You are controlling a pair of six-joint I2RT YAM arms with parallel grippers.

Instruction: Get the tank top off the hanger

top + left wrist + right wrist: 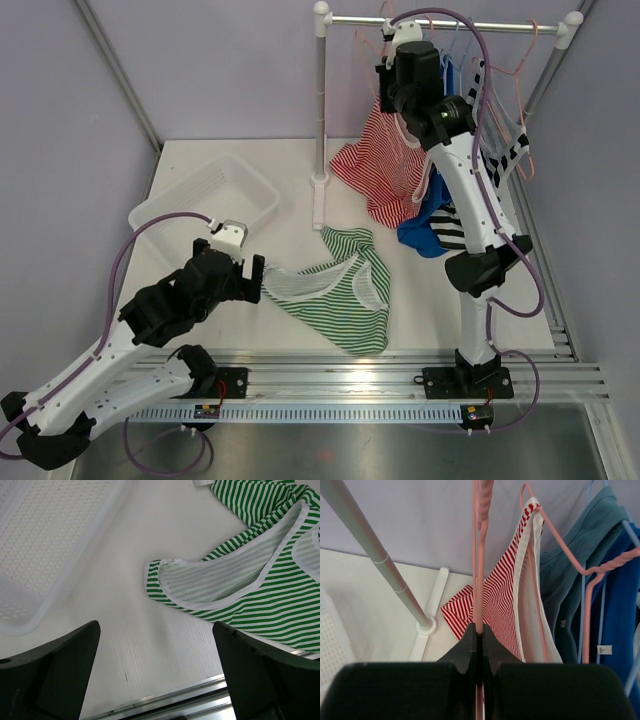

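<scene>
A red-and-white striped tank top (385,170) hangs on a pink hanger (386,32) at the left end of the clothes rail (450,24). My right gripper (388,68) is up at the rail. In the right wrist view it (479,630) is shut on the pink hanger's wire (479,555), with the striped top (502,595) draped just behind. My left gripper (255,272) is open and empty low over the table (155,625). It is beside the strap end of a green-and-white striped tank top (345,290) that lies flat on the table (250,575).
A white perforated basket (215,195) stands at the back left and also shows in the left wrist view (45,540). The rack's pole (320,100) stands mid-table. Blue (430,225), teal (575,580) and black-and-white striped (505,150) garments hang to the right. A metal rail (400,375) runs along the front edge.
</scene>
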